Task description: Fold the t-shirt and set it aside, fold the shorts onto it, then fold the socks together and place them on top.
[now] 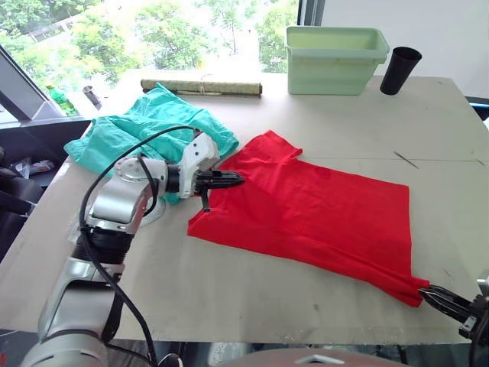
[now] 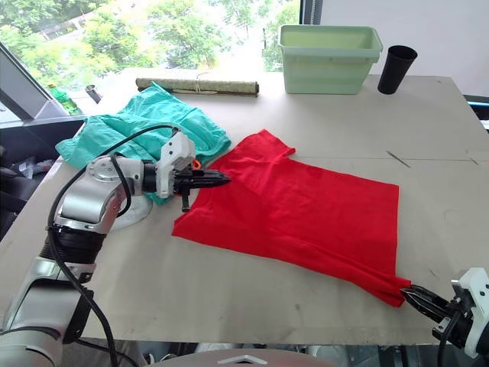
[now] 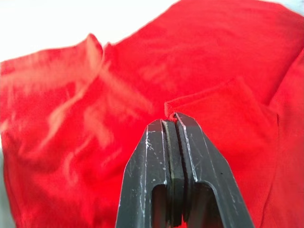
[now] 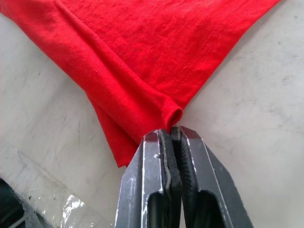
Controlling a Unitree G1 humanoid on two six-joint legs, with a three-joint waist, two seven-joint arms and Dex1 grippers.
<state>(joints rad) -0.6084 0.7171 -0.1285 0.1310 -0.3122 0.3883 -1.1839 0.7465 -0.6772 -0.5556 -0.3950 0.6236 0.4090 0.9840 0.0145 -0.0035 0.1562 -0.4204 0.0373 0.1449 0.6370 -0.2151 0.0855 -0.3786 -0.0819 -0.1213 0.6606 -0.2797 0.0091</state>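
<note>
So I'm on the first step here, folding the t-shirt (image 1: 321, 214), which is lying mostly flat in the middle of the table (image 1: 229, 306), already doubled over once by the look of it. My left gripper (image 1: 233, 180) is pinched tight on a bit of red fabric at the shirt's left end, near the sleeve, and my right gripper (image 2: 416, 296) is clamped on the bottom corner at the near right edge of the table. Both are fully closed on cloth, no gap showing. Next move, I reckon, is opening both grippers and letting go of the shirt, leaving it flat on the table. Count-wise: one red shirt, one pair of shorts (image 1: 145, 130) crumpled at the far left, touching the shirt's sleeve, untouched so far. Also one green bin (image 1: 336, 57), one black cup (image 1: 399, 69) and one rolled mat (image 1: 202, 87) along the far edge.
</note>
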